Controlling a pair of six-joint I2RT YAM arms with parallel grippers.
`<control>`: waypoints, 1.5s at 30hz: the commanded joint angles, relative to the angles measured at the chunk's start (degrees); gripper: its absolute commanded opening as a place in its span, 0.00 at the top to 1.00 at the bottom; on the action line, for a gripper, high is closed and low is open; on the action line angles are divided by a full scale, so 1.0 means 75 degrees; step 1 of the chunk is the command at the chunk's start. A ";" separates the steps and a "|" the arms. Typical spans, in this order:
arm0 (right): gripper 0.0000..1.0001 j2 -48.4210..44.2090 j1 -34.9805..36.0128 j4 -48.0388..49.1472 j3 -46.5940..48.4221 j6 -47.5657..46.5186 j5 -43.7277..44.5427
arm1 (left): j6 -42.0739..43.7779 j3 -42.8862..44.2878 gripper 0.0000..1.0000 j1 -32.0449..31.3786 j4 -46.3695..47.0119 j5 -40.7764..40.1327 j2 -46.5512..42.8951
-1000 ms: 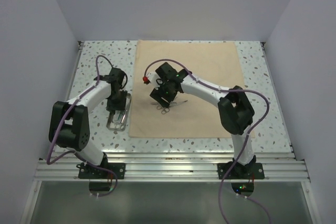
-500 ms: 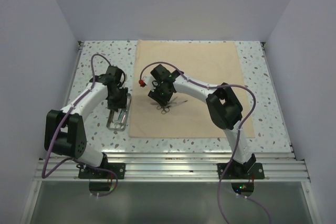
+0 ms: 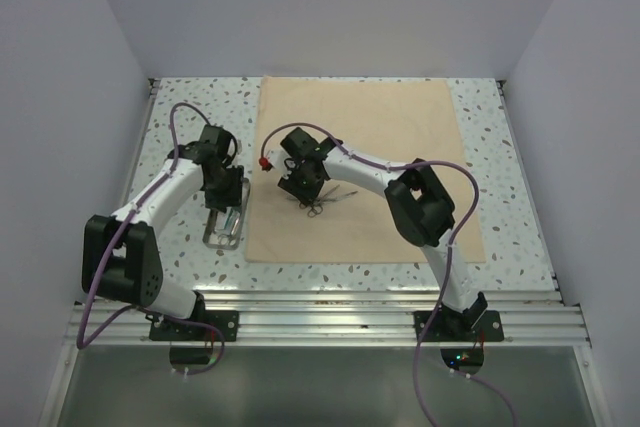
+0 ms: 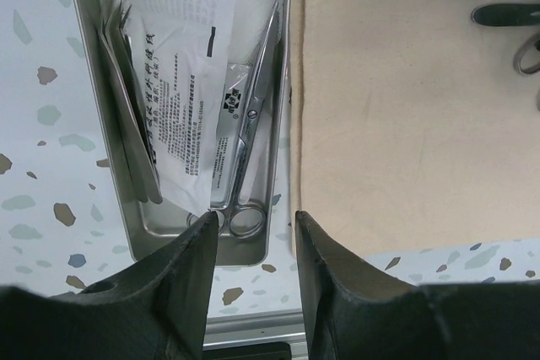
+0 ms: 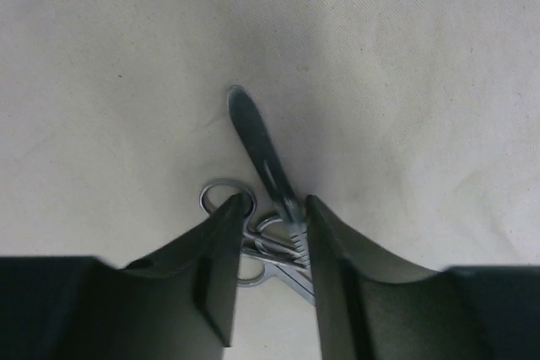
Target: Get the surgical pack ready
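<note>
The beige cloth (image 3: 380, 147) of the surgical pack lies flat in the middle of the table. On its left part is a small pile of silver instruments (image 3: 318, 203). My right gripper (image 3: 298, 183) is down on them. In the right wrist view its jaws (image 5: 272, 208) are still part open, closing from both sides on a flat handle. My left gripper (image 3: 219, 185) hovers over the steel tray (image 3: 212, 235), open and empty (image 4: 257, 225). The tray (image 4: 169, 240) holds white gauze packets (image 4: 186, 82) and scissors (image 4: 249, 124).
The tray sits on the speckled tabletop (image 3: 175, 127) right beside the cloth's left edge (image 4: 297, 124). Grey walls enclose the table on three sides. A metal rail (image 3: 320, 312) runs along the near edge by the arm bases.
My right gripper has slid left and down onto the instrument pile, and its jaws have narrowed around the handles. The left gripper has shifted slightly over the tray and stays open.
</note>
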 commanded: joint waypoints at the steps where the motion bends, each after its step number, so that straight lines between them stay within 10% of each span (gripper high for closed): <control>1: 0.66 0.0226 0.0028 -0.0003 0.0179 -0.0068 0.0240 | -0.0077 0.0322 0.55 0.0072 -0.0138 0.0132 -0.0293; 25: 1.00 -0.0934 -0.0077 -0.0284 0.0554 0.1607 0.1049 | -0.1025 0.0194 0.50 0.0072 0.1547 0.2930 -0.1476; 36: 1.00 -0.1940 -0.0207 0.0840 0.0250 0.8096 0.0321 | -0.3322 -0.1985 0.48 0.0037 0.5227 0.4409 -0.2203; 45: 1.00 -0.2094 -0.0113 0.1180 -0.0102 0.8979 0.0381 | -0.3897 -0.2115 0.47 -0.0021 0.5803 0.4398 -0.2098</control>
